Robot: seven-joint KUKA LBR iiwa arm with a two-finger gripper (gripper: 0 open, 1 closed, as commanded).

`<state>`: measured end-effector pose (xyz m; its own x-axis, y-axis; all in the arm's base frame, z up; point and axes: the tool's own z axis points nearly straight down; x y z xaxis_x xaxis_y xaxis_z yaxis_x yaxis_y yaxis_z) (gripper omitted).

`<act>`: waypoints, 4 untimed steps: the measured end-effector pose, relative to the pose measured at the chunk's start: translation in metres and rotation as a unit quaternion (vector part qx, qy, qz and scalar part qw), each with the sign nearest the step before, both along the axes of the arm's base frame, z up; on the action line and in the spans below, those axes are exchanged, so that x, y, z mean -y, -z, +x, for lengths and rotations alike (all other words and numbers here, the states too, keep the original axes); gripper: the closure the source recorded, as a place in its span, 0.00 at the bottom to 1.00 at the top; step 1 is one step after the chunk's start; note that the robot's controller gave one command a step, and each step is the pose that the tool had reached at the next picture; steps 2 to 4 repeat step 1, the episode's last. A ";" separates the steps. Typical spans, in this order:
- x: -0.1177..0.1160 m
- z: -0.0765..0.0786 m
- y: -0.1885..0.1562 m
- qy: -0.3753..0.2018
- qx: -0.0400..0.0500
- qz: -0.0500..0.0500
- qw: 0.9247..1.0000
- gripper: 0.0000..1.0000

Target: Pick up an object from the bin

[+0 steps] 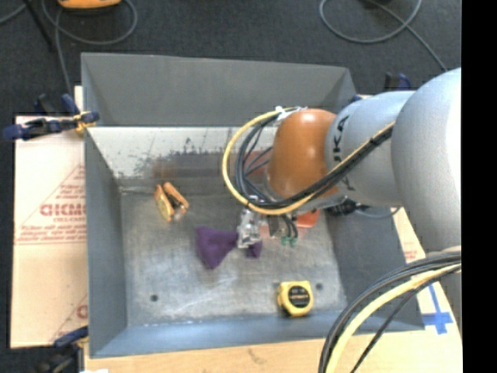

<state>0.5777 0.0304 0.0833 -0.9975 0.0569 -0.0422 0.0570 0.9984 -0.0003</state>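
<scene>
My gripper (250, 238) hangs low in the middle of the bin, its metal fingertips at the right end of a crumpled purple cloth (213, 245). A bit of purple shows right at the fingertips, touching them. Whether the fingers stand open or shut I cannot tell. A small red-orange thing (307, 219) peeks out just right of the gripper, mostly hidden under the arm. A yellow tape measure (296, 298) lies near the front wall, to the right and forward of the gripper.
A small tan and orange block-like thing (171, 201) lies at the back left of the bin floor. The arm with its orange cover and looped cables hides the bin's right back part.
</scene>
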 end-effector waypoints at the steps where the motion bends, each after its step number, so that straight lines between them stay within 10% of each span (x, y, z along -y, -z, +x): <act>1: -0.010 -0.006 -0.130 0.025 -0.018 0.002 1.000 1.00; 4: -0.010 -0.006 -0.130 0.025 -0.018 0.002 1.000 1.00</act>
